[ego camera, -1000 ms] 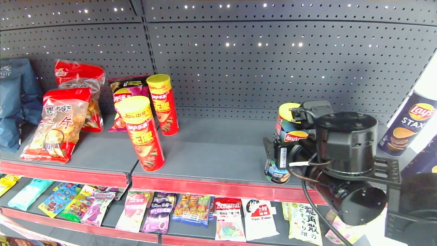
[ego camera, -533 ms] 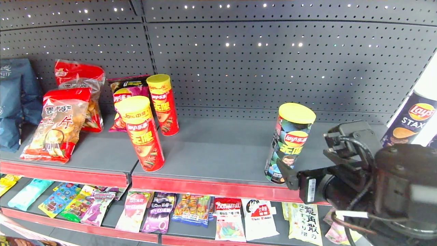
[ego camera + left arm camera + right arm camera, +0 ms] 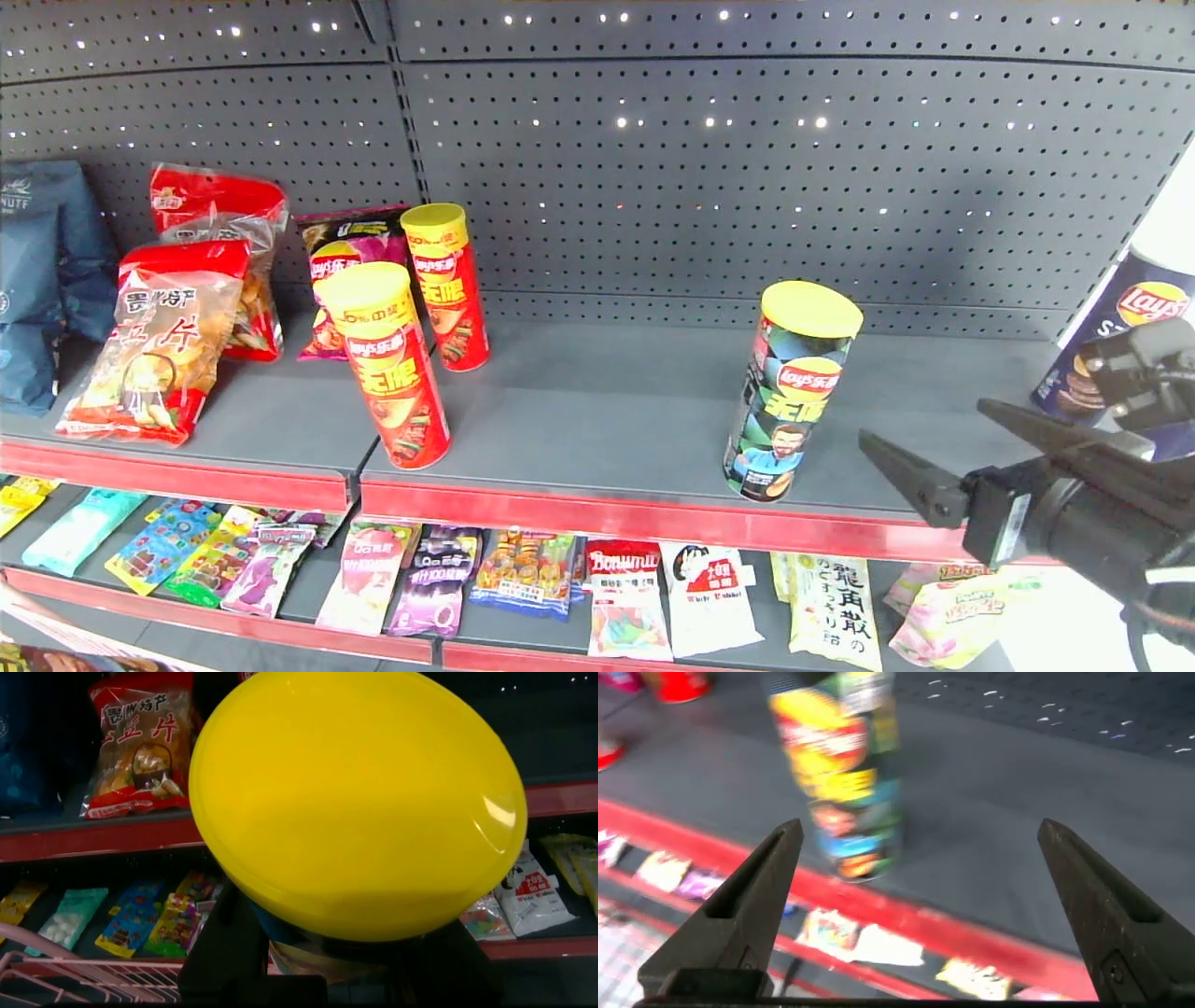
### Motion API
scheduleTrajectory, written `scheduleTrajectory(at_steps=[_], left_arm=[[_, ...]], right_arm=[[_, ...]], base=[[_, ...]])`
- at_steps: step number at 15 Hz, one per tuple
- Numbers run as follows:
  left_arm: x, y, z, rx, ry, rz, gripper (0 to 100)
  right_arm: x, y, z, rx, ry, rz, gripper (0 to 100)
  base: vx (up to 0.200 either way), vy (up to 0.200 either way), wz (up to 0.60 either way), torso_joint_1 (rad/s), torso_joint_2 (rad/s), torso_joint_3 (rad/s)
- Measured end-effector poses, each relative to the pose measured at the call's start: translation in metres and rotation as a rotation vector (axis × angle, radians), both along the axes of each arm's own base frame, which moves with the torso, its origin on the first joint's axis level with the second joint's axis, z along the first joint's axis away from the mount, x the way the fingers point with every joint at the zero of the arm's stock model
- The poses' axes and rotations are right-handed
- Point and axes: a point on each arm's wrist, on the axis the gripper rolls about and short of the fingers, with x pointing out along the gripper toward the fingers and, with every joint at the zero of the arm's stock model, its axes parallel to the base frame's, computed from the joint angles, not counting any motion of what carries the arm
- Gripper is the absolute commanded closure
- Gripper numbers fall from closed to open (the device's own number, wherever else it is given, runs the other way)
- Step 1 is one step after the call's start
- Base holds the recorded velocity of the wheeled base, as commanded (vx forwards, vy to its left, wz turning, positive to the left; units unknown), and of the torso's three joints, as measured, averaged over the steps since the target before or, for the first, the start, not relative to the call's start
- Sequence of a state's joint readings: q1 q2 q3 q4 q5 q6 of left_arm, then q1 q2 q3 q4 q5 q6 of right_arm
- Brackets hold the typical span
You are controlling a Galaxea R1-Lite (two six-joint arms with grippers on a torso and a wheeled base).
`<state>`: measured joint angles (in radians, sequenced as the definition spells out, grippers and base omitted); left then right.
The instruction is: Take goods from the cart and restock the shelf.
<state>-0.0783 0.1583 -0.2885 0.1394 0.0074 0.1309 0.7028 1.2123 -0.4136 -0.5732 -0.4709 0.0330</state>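
Backing off toward 4 o'clock since a second earlier, the right hand [image 3: 922, 420] hung released, jaws wide, near the green can [image 3: 792, 392], which stood upright on the shelf [image 3: 597, 420] by its red front edge. The left hand [image 3: 336, 952] was clenched on a yellow-lidded can [image 3: 360, 803] above the cart [image 3: 56, 971].

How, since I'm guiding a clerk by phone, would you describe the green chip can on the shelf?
Take the upper grey shelf with the red front lip. Right of its middle, near the lip, one chip can stands upright, alone. Unlike the red cans at left, its body is green and dark under a yellow lid.
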Motion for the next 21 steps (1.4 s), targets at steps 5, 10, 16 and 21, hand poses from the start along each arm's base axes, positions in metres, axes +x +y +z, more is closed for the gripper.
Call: scheduleTrajectory(at_steps=[5,10,16,21], left_arm=[[0.002,-0.001,0.008,0.001,0.004,-0.026,100],[0.012,-0.003,0.039,0.002,0.010,-0.078,100],[0.024,-0.004,0.062,0.009,0.028,-0.084,100],[0.025,-0.005,0.066,0.006,0.029,-0.148,100]], right_arm=[[0.013,-0.054,0.005,-0.037,-0.034,0.048,0],[-0.029,-0.078,-0.006,-0.093,-0.057,0.004,0],[-0.101,-0.098,-0.025,-0.122,-0.001,-0.118,0],[-0.155,-0.105,-0.060,-0.065,-0.063,-0.240,0]], base=[[0.000,0.000,0.00,0.000,0.00,0.000],[0.000,0.000,0.00,0.000,0.00,0.000],[0.000,0.000,0.00,0.000,0.00,0.000],[0.000,0.000,0.00,0.000,0.00,0.000]])
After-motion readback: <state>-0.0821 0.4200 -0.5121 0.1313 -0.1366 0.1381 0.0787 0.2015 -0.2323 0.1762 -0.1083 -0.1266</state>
